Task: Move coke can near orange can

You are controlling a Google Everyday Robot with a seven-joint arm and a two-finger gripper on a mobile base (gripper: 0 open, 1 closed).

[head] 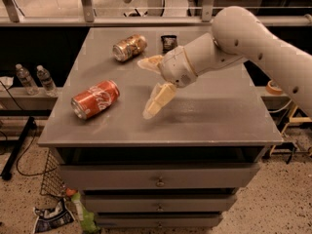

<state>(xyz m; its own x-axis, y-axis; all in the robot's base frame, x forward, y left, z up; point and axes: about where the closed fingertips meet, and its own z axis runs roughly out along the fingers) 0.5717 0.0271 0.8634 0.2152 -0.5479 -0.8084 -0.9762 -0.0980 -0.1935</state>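
Two cans lie sideways, well apart: coke can [95, 98], orange can [129, 47]; gripper [144, 88] right of both, spread wide, empty; dark object [168, 42] behind it unidentifiable.

A: Where does the arm [273, 48] sit?
B: It comes in from the right, above the counter [219, 123]. A thick white link rises to a rounded elbow [234, 26] over the counter's back right part.
A: And past the elbow?
B: The forearm slopes down and left to the wrist [181, 68], roughly over the counter's middle.
A: The claw [145, 88]?
B: It points left, just beyond the wrist, over the counter's middle. Its two pale fingers [158, 100] are spread wide. One reaches left toward the counter's back, the other angles down toward its front edge. I can't tell whether that lower tip touches the counter.
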